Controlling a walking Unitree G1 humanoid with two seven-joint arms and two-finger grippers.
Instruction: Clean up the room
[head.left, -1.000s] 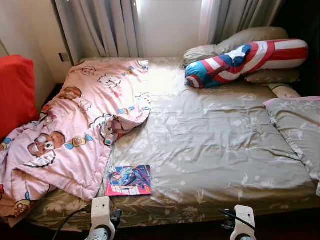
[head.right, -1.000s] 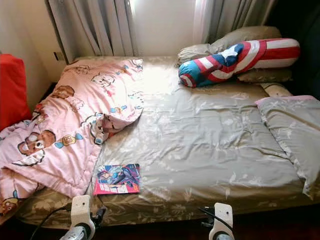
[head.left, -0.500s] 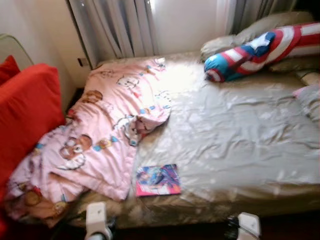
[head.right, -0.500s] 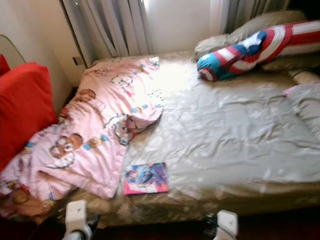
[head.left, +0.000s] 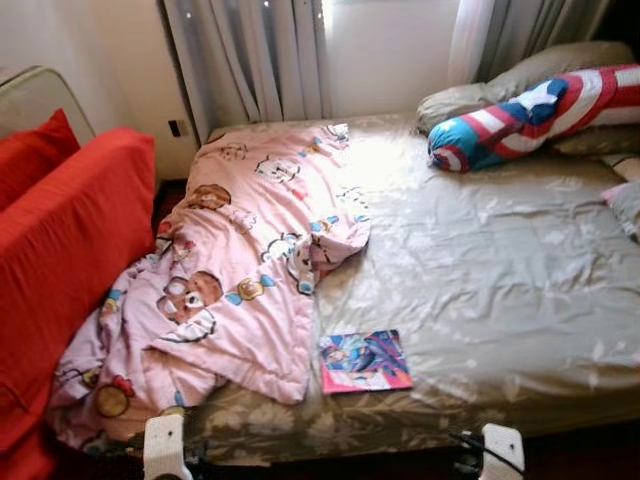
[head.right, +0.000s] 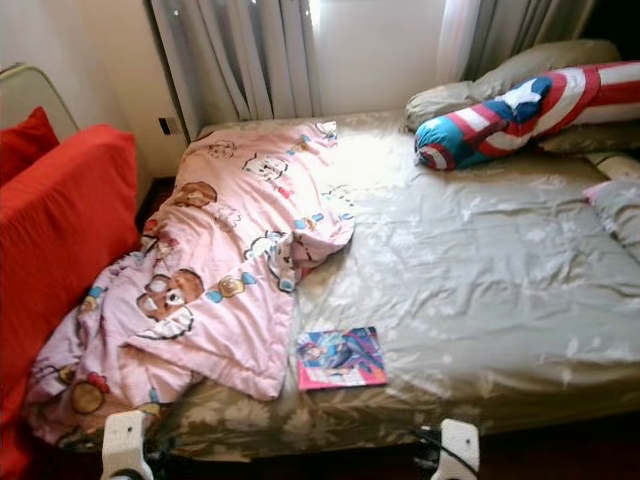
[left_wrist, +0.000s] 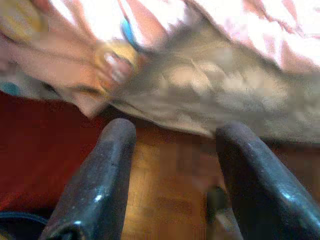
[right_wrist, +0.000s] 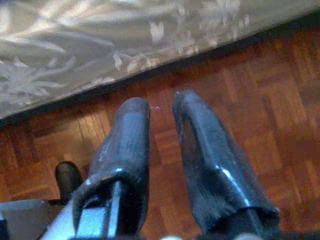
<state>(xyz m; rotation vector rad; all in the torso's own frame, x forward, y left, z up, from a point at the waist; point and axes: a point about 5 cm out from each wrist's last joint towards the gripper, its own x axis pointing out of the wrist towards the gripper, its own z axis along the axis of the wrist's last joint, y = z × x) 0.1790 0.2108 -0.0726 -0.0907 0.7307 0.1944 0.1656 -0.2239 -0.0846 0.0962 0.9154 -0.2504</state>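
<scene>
Two grippers hang low at the foot of the bed, neither grasping anything: our left gripper (left_wrist: 172, 170) has its black fingers spread wide over the wooden parquet floor (right_wrist: 280, 100), and our right gripper (right_wrist: 162, 150) has its fingers drawn near together with a narrow gap between them.

We judge the thin pink-and-blue picture book (head.left: 365, 361) to be the nearest loose thing to tidy. It lies flat on the beige floral-patterned bed sheet (head.left: 500, 290), close to the near edge, ahead of both grippers and between them, its long side running along that edge. Our right gripper looks somewhat nearer, so we would likely reach with that arm.

Just beside the book, ahead of our left gripper, the crumpled pink cartoon-print quilt (head.left: 230, 290) spills over the bed corner against the red upholstered sofa (head.left: 60, 260). Well beyond our right gripper lies the red, white and blue striped bolster pillow (head.left: 520, 115).

Compared with a second ago, our view has swung left: more sofa shows, and the book now sits nearer the middle.
</scene>
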